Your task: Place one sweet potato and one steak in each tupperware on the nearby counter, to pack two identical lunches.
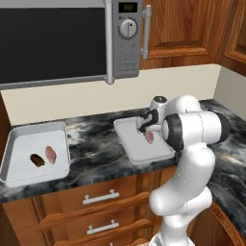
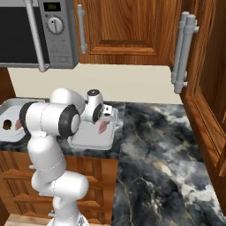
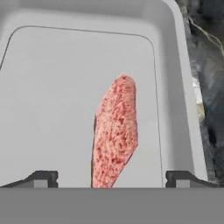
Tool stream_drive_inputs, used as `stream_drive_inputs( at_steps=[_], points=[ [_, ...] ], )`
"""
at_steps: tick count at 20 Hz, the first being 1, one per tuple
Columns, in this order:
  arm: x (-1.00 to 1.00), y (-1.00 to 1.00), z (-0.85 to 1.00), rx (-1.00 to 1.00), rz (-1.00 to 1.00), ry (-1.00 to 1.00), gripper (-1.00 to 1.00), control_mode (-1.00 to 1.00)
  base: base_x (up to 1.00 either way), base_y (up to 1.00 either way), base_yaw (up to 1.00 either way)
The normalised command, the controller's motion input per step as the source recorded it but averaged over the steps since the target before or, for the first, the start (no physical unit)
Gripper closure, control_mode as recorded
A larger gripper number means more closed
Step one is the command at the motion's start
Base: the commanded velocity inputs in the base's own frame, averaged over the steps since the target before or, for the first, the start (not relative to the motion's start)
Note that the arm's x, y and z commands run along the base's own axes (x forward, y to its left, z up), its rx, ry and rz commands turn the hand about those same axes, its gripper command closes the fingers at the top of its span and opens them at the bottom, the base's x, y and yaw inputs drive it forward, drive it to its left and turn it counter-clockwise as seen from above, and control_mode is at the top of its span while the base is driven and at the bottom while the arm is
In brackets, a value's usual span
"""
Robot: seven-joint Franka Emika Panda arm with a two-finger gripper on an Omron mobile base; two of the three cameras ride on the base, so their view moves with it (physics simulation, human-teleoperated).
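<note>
A black-and-grey marbled counter (image 1: pixel 96 144) runs under a microwave (image 1: pixel 62 38) and wooden cabinets (image 2: pixel 128 31). Two trays sit on it. The left tray (image 1: pixel 19 144) holds a brown sweet potato (image 1: pixel 37 160) and a steak (image 1: pixel 50 154). The gripper (image 3: pixel 111 177) stands wide open, holding nothing, above a second steak (image 3: pixel 115 131) lying in the right tray (image 1: pixel 129 139). The arm hides part of that tray.

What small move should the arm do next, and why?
Probably lower the pincer around the steak in the right tray and close it. Its tips stand wide apart with the steak lying flat on the tray floor between them, so this piece seems ready to be gripped. The left tray already holds a steak and a brown potato.
</note>
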Motion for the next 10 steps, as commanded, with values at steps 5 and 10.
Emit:
stream_drive_inputs(
  at_steps=[5, 10],
  points=[
    [-0.96, 0.0, 0.69, -0.02, 0.0, -0.01, -1.0, -1.0, 0.0, 0.0, 0.0],
    [-0.84, 0.0, 0.83, -0.05, 0.04, 0.0, -1.0, -1.0, 0.0, 0.0, 0.0]
  ],
)
